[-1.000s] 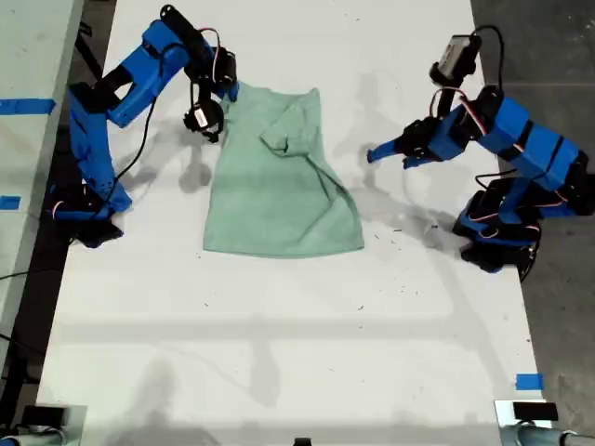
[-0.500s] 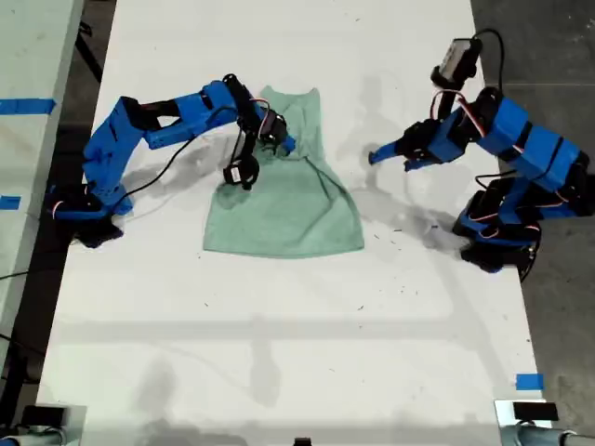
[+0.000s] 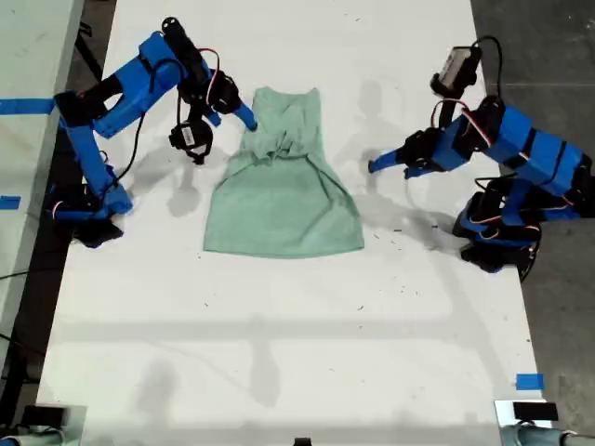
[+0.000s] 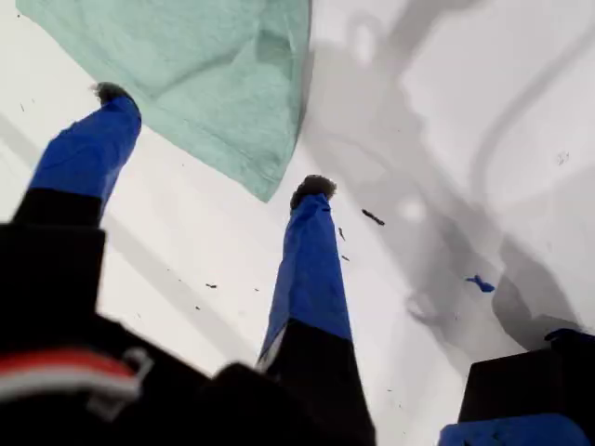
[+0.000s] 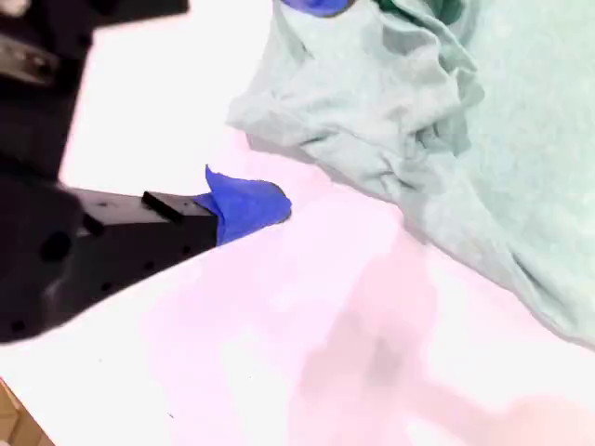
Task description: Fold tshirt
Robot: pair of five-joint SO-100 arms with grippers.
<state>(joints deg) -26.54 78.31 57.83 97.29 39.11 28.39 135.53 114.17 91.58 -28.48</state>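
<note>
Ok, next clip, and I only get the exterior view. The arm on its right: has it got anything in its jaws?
Observer: No. The first wrist view shows my first gripper with its jaws wide apart and nothing between them. A corner of the tshirt lies on the table beyond the tips.
Operator: And the arm on the exterior view's left, by the bunched cloth?
Observer: The second wrist view shows my second gripper with its jaws apart too. The bunched edge of the shirt lies beyond them, not clamped.
</note>
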